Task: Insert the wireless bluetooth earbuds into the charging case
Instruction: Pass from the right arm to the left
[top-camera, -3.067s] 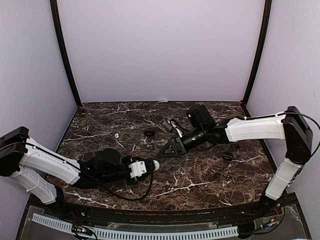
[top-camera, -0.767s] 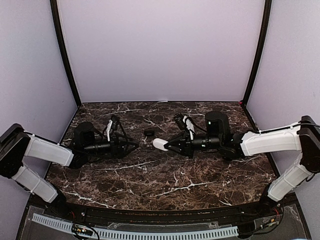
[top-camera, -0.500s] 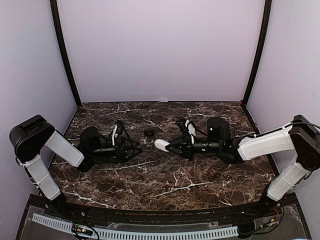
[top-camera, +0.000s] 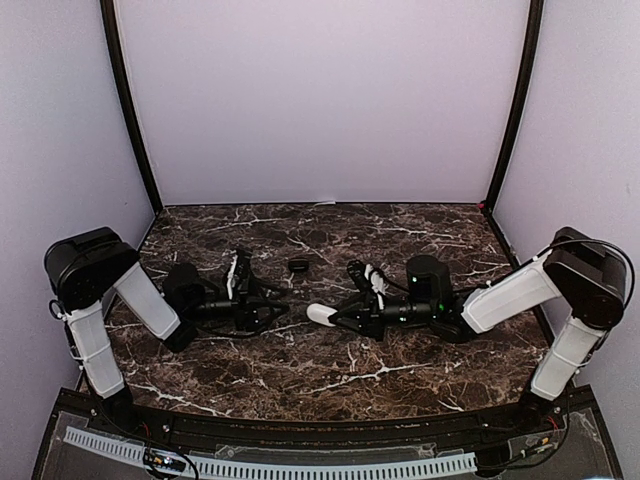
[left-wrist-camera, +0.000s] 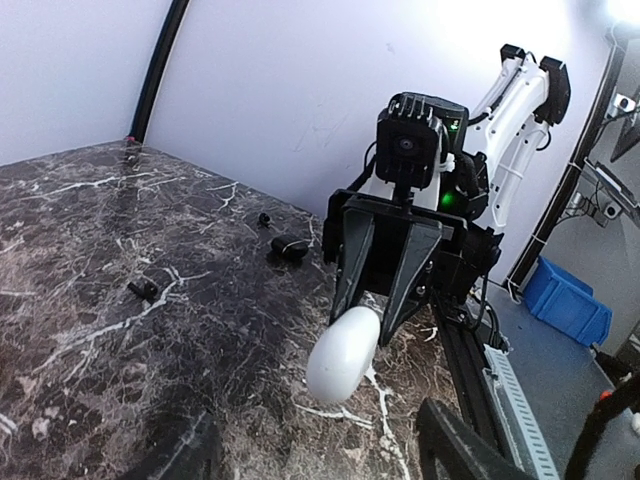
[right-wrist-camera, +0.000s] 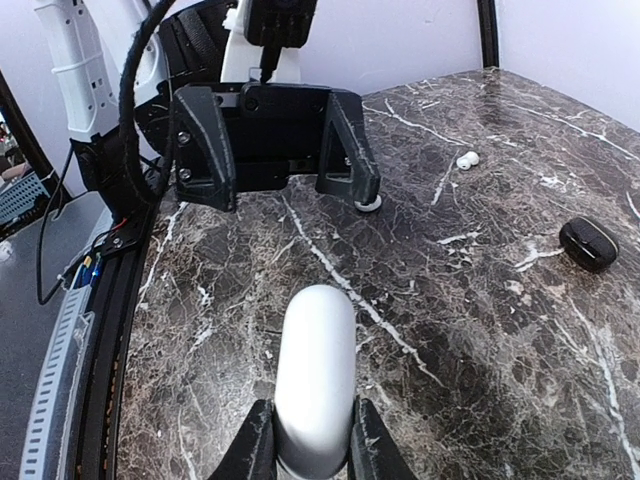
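Both arms are near each other, tips facing. Grasped in the right end effector (top-camera: 338, 316), the white charging case (right-wrist-camera: 315, 370) aims its long axis at the left end effector (right-wrist-camera: 283, 195), whose jaws stand parted. A white earbud (right-wrist-camera: 467, 158) lies near that left one.

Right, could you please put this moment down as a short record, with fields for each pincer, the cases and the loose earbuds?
right pincer: shut on the white charging case, rounded end pointing at the left arm
left pincer: open, facing that case, nothing clearly held
white case lid: looks closed, no earbud in it visible
black charging case: lying on the marble table, apart from both arms
white earbud: loose on the table
black earbud: loose on the table
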